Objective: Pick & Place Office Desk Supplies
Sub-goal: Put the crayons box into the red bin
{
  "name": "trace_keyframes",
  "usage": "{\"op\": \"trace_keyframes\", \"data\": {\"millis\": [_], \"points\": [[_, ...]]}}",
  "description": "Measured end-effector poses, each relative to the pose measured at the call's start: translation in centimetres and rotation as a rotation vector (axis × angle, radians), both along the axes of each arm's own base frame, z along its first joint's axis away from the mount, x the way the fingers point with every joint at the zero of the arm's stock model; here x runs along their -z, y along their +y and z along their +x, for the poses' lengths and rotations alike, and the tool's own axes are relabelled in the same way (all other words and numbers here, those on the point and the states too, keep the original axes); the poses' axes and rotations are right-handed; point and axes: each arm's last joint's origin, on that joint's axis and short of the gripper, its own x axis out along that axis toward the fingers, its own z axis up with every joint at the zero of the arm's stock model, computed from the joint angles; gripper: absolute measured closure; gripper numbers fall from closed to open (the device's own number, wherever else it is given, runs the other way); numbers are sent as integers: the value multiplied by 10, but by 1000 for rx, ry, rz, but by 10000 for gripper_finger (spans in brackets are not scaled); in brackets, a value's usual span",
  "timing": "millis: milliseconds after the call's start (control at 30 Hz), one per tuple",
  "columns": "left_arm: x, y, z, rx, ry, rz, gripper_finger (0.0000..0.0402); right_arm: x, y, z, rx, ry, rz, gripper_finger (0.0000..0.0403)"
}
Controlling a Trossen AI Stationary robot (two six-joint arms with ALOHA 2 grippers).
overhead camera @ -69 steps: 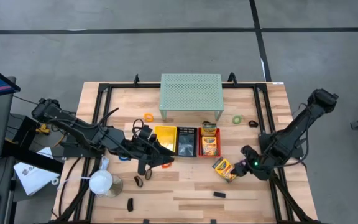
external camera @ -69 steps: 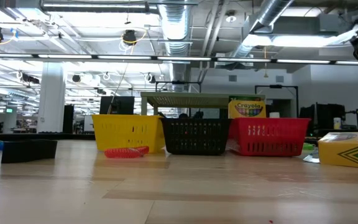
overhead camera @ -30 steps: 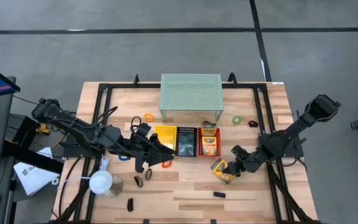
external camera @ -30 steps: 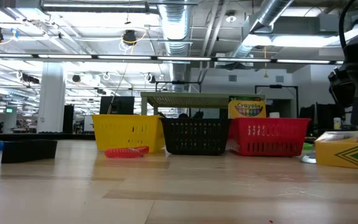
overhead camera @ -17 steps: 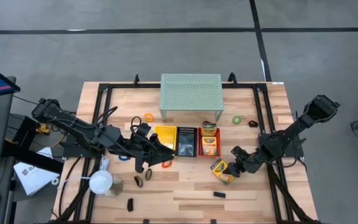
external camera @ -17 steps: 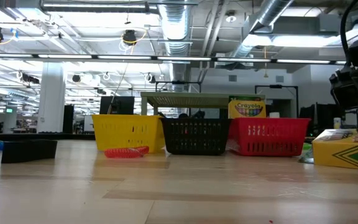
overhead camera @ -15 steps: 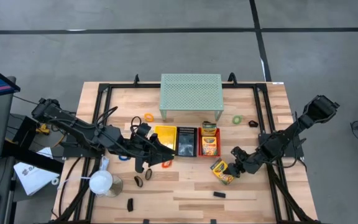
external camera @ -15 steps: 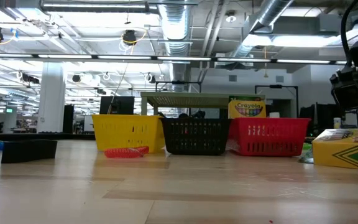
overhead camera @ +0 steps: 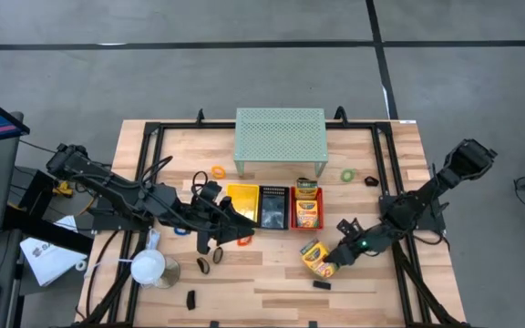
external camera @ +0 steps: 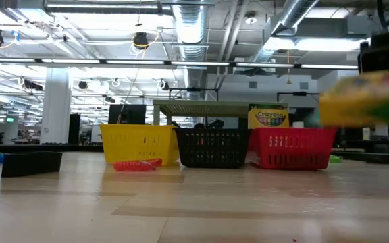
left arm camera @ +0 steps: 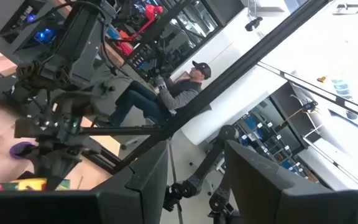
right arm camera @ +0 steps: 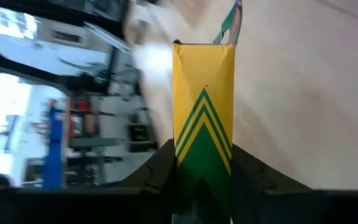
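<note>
Near the right front of the tabletop [overhead camera: 272,282], a crayon box [overhead camera: 314,258] hangs lifted in the right pincer [overhead camera: 334,265].

Its yellow-green end pokes out between the two dark fingers [right arm camera: 160,163], clamped only at one end, and the low view shows it clear of the wood. The red bin [overhead camera: 307,219], already holding two crayon boxes, sits just beyond it. With so short a grip, a quick swing could twist the box loose, or it may catch the bin's rim. The left pincer [overhead camera: 210,239] waits beside the yellow bin [overhead camera: 241,199]; whether it grips anything I cannot tell.
</note>
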Motion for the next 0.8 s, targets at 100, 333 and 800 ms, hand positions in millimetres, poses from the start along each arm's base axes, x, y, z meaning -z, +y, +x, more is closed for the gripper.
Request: {"op": "trace_keyframes", "data": {"millis": [100, 333, 800], "points": [[0, 0, 0, 0, 0, 0, 247, -7, 3, 1, 38, -75, 32, 289], [0, 0, 0, -1, 0, 2, 247, -19, -2, 5, 289, -224, 27, 284], [0, 0, 0, -4, -4, 23, 247, -17, -26, 16, 624, -232, 43, 289]]}}
